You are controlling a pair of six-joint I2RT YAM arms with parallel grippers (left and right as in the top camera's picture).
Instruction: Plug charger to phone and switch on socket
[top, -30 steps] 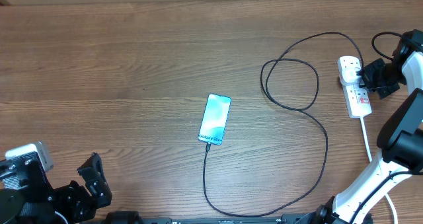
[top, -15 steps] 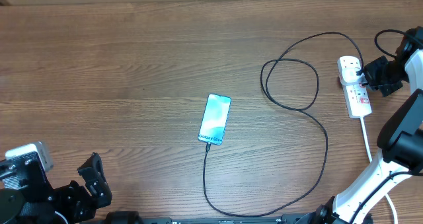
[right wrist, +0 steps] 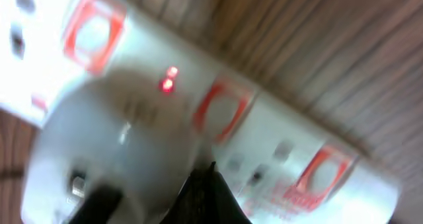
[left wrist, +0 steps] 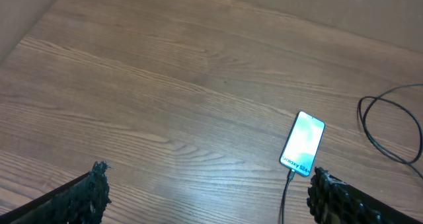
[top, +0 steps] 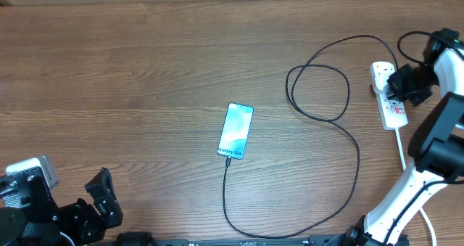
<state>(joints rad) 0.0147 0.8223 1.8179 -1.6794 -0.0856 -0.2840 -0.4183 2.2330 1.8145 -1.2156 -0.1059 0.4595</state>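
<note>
The phone (top: pixel 235 131) lies face up mid-table with its screen lit; it also shows in the left wrist view (left wrist: pixel 304 143). The thin black charger (top: pixel 357 153) runs from the phone's bottom edge, loops right and reaches the top of the socket (top: pixel 394 114), a white power strip at the right edge. My right gripper (top: pixel 390 88) is shut, with its tips over the strip beside the plugged end. Up close, the shut tips (right wrist: pixel 211 176) sit against the blurred socket (right wrist: pixel 291 164), where small red lights (right wrist: pixel 168 82) glow. My left gripper (left wrist: pixel 211 197) stands wide open and empty, high at the front left.
The strip's white cord (top: pixel 403 153) trails toward the front beside the right arm's base. The charger's loop (top: pixel 317 92) lies between phone and strip. A pale rounded body (right wrist: pixel 112 138) sits on the strip in the right wrist view, too blurred to identify.
My right gripper has shifted slightly left over the strip's upper part. The left arm, phone and cable have not moved.
</note>
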